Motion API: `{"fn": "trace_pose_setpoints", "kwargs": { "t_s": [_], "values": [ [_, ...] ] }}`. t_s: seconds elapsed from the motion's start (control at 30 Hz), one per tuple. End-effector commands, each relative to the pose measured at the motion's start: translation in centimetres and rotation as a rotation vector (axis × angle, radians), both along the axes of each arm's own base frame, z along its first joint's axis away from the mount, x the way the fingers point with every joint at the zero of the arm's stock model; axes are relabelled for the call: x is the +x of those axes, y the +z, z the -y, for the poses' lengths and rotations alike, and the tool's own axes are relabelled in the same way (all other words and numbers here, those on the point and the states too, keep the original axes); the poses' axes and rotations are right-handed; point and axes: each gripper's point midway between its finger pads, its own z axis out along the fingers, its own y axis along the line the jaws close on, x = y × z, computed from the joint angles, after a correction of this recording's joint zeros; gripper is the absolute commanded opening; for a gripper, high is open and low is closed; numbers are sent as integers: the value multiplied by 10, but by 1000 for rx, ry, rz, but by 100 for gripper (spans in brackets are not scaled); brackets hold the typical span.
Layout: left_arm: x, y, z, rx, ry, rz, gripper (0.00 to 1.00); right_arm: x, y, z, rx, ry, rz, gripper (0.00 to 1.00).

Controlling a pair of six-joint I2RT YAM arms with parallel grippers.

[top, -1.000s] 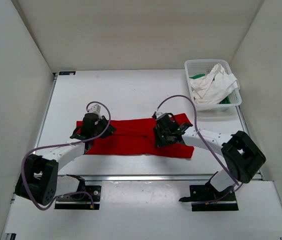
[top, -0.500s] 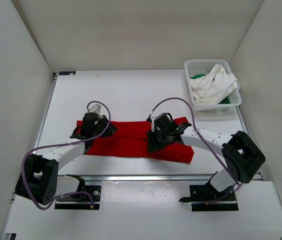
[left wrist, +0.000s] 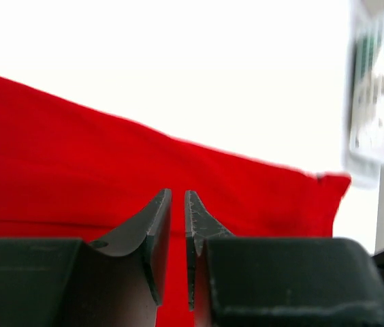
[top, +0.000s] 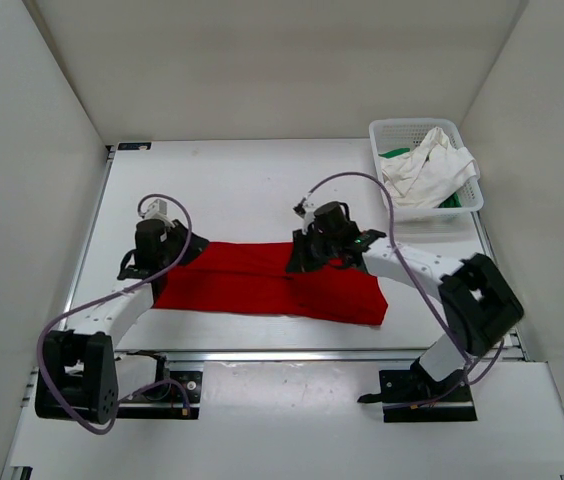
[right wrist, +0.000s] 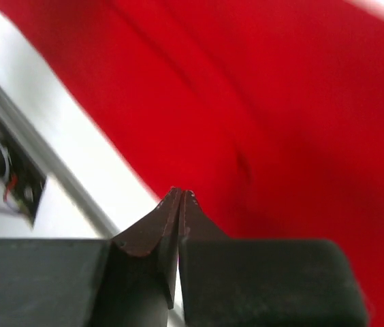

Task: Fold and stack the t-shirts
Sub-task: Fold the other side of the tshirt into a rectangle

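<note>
The red t-shirt (top: 262, 285) lies folded in a long flat strip across the near middle of the table; it also shows in the left wrist view (left wrist: 110, 170) and the right wrist view (right wrist: 280, 102). My left gripper (top: 167, 252) is at the strip's far left corner. Its jaws (left wrist: 177, 194) stand a thin slit apart, and the slit is filled with red. My right gripper (top: 300, 260) is over the strip's upper middle. It (right wrist: 180, 194) is shut with nothing seen between the jaws. The off-white t-shirt (top: 422, 175) and the green t-shirt (top: 394, 153) lie crumpled in the basket.
The white mesh basket (top: 474, 203) stands at the far right of the table, blurred in the left wrist view (left wrist: 376, 88). White walls enclose the table on three sides. A metal rail (top: 282, 354) runs along the near edge.
My left gripper has moved left, and the shirt's left end has stayed in place. My right gripper has moved left and away from me across the shirt.
</note>
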Motion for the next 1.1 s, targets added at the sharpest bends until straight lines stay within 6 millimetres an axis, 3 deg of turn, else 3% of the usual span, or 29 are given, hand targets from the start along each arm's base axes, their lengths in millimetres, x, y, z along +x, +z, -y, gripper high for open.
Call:
{"fn": "trace_pose_setpoints", "kwargs": {
  "t_s": [0.0, 0.1, 0.13, 0.23, 0.47, 0.5, 0.53, 0.7, 0.77, 0.87, 1.07],
  "values": [
    [12, 19, -27, 31, 72, 33, 25, 53, 29, -53, 136, 27, 167, 0],
    [16, 15, -45, 26, 114, 16, 25, 73, 38, -96, 166, 91, 198, 0],
    [19, 14, -66, 32, 180, 5, 24, 72, 38, -106, 164, 122, 209, 0],
    [27, 5, -86, 17, 218, -44, 23, 80, 38, -149, 163, 181, 240, 0],
    [38, -34, -108, -10, 260, -183, 21, 79, 13, -208, 135, 256, 241, 0],
    [39, -39, -110, -2, 266, -210, 22, 76, 0, -217, 118, 276, 226, 0],
    [42, -39, -111, 8, 270, -216, 21, 84, 6, -225, 127, 277, 241, 0],
    [52, -48, -117, 80, 273, -253, 21, 101, -12, -249, 79, 288, 233, 8],
    [60, -43, -118, 74, 265, -243, 21, 107, -17, -256, 71, 294, 226, 15],
    [60, -51, -126, 82, 275, -273, 21, 110, -22, -262, 58, 301, 232, 25],
    [59, -63, -128, 57, 272, -306, 21, 115, -41, -273, 39, 314, 203, 30]
  ]
}}
